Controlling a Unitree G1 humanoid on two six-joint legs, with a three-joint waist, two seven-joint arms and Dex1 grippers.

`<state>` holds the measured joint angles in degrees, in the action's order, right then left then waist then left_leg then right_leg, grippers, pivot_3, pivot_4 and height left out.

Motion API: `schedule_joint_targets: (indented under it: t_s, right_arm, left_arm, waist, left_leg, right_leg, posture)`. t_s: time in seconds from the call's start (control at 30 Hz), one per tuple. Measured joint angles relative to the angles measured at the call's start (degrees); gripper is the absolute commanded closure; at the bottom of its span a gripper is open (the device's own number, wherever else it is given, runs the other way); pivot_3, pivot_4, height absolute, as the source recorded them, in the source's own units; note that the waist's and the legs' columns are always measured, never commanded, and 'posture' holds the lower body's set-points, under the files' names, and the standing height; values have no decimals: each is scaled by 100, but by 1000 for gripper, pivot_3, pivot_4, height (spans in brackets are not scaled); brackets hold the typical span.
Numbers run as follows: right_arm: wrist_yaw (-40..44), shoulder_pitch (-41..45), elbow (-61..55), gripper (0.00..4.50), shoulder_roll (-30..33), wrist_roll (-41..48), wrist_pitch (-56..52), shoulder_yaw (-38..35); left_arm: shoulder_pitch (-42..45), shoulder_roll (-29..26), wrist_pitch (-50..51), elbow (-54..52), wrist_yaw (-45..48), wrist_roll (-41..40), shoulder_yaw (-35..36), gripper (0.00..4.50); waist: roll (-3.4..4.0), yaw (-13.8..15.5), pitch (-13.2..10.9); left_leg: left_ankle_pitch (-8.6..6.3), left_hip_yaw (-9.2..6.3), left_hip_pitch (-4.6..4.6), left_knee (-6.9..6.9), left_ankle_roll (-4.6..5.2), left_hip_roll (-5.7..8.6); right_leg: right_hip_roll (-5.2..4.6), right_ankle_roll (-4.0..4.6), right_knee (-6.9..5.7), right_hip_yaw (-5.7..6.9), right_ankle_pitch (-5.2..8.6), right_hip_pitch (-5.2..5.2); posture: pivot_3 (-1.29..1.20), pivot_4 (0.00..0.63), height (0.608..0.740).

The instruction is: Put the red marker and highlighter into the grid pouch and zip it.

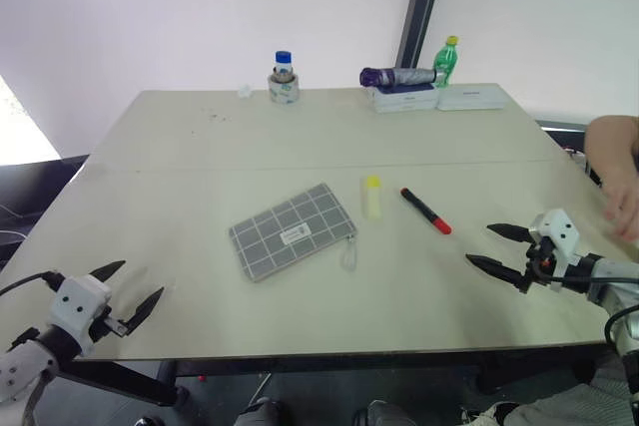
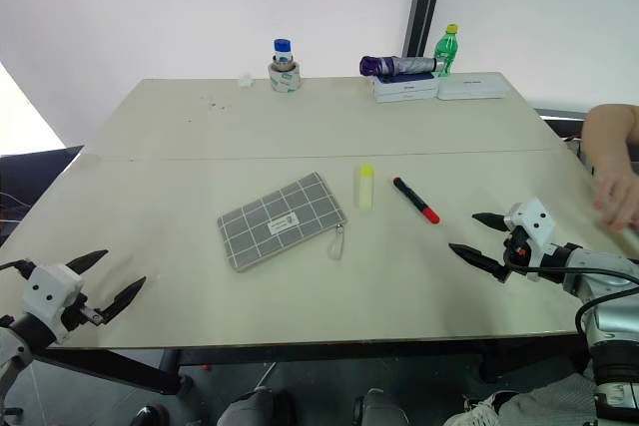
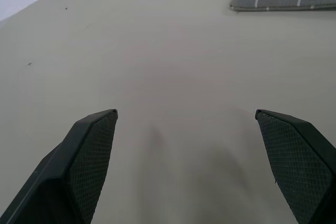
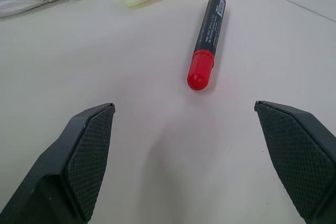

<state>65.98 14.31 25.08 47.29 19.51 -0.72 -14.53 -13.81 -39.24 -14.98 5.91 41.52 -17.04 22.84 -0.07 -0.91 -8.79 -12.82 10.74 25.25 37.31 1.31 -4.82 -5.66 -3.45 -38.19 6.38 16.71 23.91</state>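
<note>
Beige table [image 1: 200, 147] fills the middle of the head view, with the grid pouch [image 1: 293, 230] flat at centre, its zipper pull loop [image 1: 348, 254] trailing toward the lower right. Just right of it lies the highlighter [image 1: 372, 196], then the red marker [image 1: 426, 211], apart from each other. The left gripper [image 1: 130, 294] at lower left and the right gripper [image 1: 501, 248] at lower right both have fingers spread wide, holding nothing. The round marker could roll if nudged by one finger before the pinch; the pouch looks zipped, so loading it may fail.
</note>
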Motion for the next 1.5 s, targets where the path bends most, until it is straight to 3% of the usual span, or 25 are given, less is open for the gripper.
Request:
schedule_joint_targets:
  t_s: [0.73,0.9,1.03,1.17,1.2,1.5]
  right_arm:
    - [-47,170,-6,64,-95,-48,43,111]
    - [-158,449,-22,64,-261,-69,-11,245]
    - [-354,814,-289,1889,-802,-72,-115,567]
    - [-649,1311,-316,4122,-1190,-385,18,969]
    - [-733,1493,-283,4447,-1316,-516,109,1086]
    - [-1675,2545,971,4447,-2261,-1724,989,2024]
  left_arm:
    - [244,2,-203,-1,70,210,-46,60]
    - [456,-70,-929,136,48,816,-313,60]
    - [931,-243,-1980,423,-110,1676,-745,0]
    - [1269,-440,-2718,918,-298,2247,-1080,0]
    - [1388,-465,-2899,1082,-341,2420,-1184,0]
    - [2434,-577,-3994,2145,-1048,3404,-1972,0]
  waist:
    - [0,-2,0]
    - [0,-10,0]
    - [1,-13,0]
    - [3,-20,0]
    - [3,-27,0]
    - [4,19,0]
  left_leg:
    - [0,0,0,0,0,0]
    - [0,1,0,-1,-1,-1]
    - [1,5,5,-5,-2,-2]
    - [2,14,7,-8,-2,-1]
    - [3,14,7,-8,-3,-1]
    - [21,29,9,-5,-32,2]
  right_leg:
    - [0,0,0,0,0,2]
    - [1,2,0,0,-2,5]
    - [1,6,0,-1,-5,11]
    - [8,5,-2,-2,-5,18]
    - [10,4,-3,-2,-5,19]
    - [9,3,-5,-2,-6,18]
  posture:
    - [0,150,740]
    - [0,150,740]
    - [0,150,740]
    - [0,150,740]
    - [0,150,740]
    - [0,150,740]
